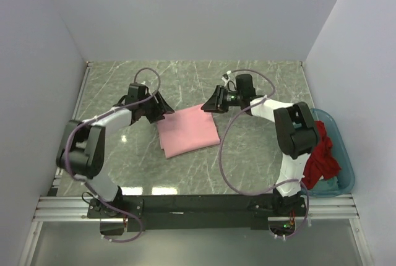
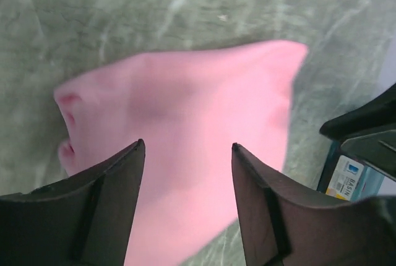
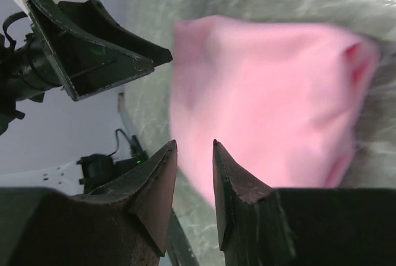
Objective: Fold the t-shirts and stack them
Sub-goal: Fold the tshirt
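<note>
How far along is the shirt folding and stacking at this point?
Done: the pink shirt lies folded on the table. In hand: nothing; the left claw and right claw hover open at its edges, gripping no cloth. Left: the red shirt sits crumpled in the tub, not yet folded or stacked.

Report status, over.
Left pincer open above pink shirt. Right pincer narrow at its edge, grip unclear. Pink shirt folded flat; red shirt draped on tub. Nothing blocking.
</note>
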Available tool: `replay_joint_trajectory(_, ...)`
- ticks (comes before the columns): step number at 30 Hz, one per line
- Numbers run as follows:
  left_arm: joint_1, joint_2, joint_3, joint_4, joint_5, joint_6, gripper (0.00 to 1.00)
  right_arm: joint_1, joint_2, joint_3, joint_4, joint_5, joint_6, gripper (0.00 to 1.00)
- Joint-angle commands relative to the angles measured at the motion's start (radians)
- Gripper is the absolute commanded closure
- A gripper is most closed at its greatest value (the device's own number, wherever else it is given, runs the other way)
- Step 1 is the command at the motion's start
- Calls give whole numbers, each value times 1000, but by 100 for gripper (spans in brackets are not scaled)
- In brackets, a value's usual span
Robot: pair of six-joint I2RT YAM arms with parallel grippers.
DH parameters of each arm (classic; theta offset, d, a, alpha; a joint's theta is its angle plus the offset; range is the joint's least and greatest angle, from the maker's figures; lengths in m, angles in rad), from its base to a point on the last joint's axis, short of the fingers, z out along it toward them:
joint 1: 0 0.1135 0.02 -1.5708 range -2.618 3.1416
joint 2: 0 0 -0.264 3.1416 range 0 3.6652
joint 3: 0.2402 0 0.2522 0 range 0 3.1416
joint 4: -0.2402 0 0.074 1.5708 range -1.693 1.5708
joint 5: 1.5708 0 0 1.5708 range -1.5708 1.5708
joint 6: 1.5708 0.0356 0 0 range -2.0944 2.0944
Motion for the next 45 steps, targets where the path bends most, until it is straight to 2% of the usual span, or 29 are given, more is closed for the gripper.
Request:
replay_joint_trajectory(1,-55,-187,-54,-51,-62,-25,36,24,-107,-95,93,-44,36,63)
replay_joint_trajectory(6,-147,-351,-204,-41,-90,-129,42,68,-134,-231,135,-77,51,63)
replay_joint_trajectory(7,-154,-365,-242,0,-84,-154,47,73,-133,-247,141,-80,53,63)
replay_joint_trajectory(12,-163,-355,-461,168,-31,-257,56,68,-55,-339,227,-94,84,64)
replay_joint_trajectory(16,-131,-255,-514,224,20,-312,71,64,33,-331,206,-88,76,64)
replay_joint_trajectory(19,-77,-233,-603,313,71,-393,76,45,63,-357,207,-77,87,64)
replay_joint_trajectory(22,-37,-284,-651,282,68,-401,76,21,31,-390,251,-84,99,64)
replay_joint_trajectory(25,-26,-379,-614,187,28,-361,73,24,-42,-352,160,-66,54,64)
replay_joint_trajectory(28,-17,-456,-526,114,0,-315,70,25,-104,-295,152,-69,71,64)
replay_joint_trajectory(32,-6,-466,-415,172,-11,-266,67,22,-92,-174,181,-74,114,64)
replay_joint_trajectory(36,13,-306,-300,237,8,-203,67,21,20,-2,185,-52,152,64)
replay_joint_trajectory(40,26,-155,-209,307,-4,-168,69,11,137,83,332,-57,269,64)
replay_joint_trajectory(45,63,41,-172,372,9,-169,72,-13,269,132,402,-40,337,64)
